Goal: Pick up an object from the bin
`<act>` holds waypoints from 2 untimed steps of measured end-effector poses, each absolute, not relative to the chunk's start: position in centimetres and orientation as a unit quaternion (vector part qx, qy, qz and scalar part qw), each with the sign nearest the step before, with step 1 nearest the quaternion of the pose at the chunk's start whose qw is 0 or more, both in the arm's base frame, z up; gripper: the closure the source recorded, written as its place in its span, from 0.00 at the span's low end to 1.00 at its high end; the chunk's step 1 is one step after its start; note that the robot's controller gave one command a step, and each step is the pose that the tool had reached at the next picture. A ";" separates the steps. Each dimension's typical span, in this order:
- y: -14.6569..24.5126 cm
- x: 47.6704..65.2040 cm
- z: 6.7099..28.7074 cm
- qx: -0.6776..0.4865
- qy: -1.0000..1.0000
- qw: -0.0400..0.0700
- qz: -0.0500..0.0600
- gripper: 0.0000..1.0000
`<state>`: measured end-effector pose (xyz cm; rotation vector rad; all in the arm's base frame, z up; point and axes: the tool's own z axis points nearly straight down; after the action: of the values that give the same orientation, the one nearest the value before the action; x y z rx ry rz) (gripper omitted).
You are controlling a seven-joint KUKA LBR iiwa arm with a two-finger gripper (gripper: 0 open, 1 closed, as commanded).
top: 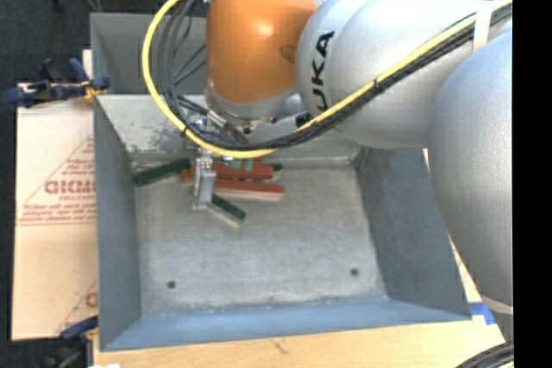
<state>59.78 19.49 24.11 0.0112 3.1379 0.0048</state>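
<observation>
By the back wall of the bin (259,271), a dark green stick (159,175) is seen leftmost. The gripper (203,190) is set down just beside it, against red-brown sticks (250,187). Whether it is spread or pinching cannot be told, and nothing appears lifted yet.

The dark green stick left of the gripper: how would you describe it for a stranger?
Start at the grey bin and go to its far wall, where the gripper hangs. The dark green stick lies just left of it, slightly tilted. Its neighbours on the right are red-brown slats, stacked together.
</observation>
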 end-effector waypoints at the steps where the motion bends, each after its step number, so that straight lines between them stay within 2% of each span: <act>1: 10.1 57.9 19.8 0.025 1.000 0.000 -0.002 0.00; 2: 16.0 65.0 8.3 0.117 0.993 -0.002 0.000 0.00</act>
<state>64.99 15.97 8.25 0.3677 3.1232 0.0014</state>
